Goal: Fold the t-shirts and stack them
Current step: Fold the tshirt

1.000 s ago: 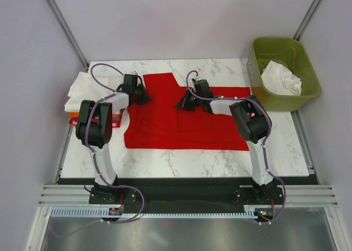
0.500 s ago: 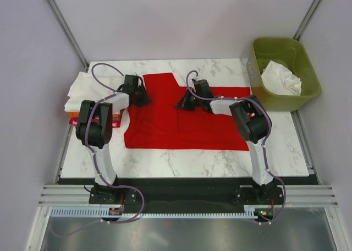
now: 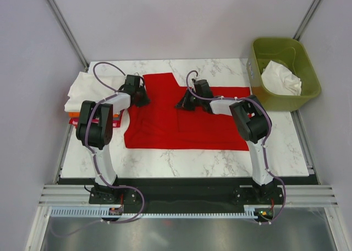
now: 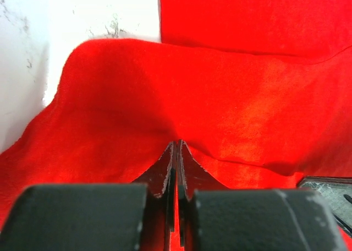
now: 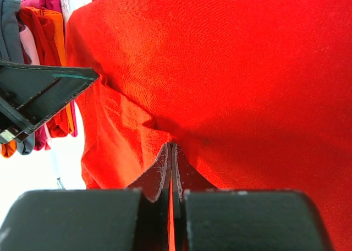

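- Red t-shirt spread on the table, left tool and right tool down on its upper half.
- Left wrist: jaws just snapped shut, pinching red cloth.
- Right wrist: jaws shut on cloth too; fold looks ready.

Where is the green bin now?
In the top view, the bin sits at the table's far right corner, right of the red shirt, holding white cloth.

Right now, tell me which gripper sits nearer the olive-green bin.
Right. The right gripper pinches the red t-shirt near its middle, to the left of the olive-green bin. The left gripper pinches the shirt's left edge, farther away.
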Tool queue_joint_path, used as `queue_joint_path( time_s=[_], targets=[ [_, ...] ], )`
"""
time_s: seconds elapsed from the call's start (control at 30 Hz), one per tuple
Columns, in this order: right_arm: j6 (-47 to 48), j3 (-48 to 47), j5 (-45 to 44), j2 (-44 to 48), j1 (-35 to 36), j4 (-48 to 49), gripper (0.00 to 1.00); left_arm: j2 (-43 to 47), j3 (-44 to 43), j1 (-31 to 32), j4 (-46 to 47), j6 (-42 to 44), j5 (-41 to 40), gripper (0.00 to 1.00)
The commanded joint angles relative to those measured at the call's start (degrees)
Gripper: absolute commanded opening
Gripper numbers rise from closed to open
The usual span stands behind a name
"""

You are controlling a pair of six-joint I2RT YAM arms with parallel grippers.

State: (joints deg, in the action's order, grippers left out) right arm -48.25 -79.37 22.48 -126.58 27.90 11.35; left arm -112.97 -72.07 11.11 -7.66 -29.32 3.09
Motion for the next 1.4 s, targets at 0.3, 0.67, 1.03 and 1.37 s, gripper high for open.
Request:
queue_joint_path(
  time_s=[0.3,0.67,1.03,1.37],
  targets=[
    [0.0,1.2,0.6,4.5,-0.5,2.1,0.00,7.1,0.5,0.2,-1.0,2.4,-2.2,0.02],
    [0.3,2.6,0.9,6.0,-0.9,2.3,0.00,7.0,-1.2,0.2,-0.3,1.7,-0.5,0.02],
    [0.3,3.5,0.4,5.5,-2.0,2.7,0.00,1.9,-6.1,0.3,0.1,1.3,1.9,0.02],
    [0.6,2.6,0.2,5.1,-2.2,2.8,0.00,-0.3,-8.7,0.3,-0.9,1.5,1.7,0.02]
  ],
)
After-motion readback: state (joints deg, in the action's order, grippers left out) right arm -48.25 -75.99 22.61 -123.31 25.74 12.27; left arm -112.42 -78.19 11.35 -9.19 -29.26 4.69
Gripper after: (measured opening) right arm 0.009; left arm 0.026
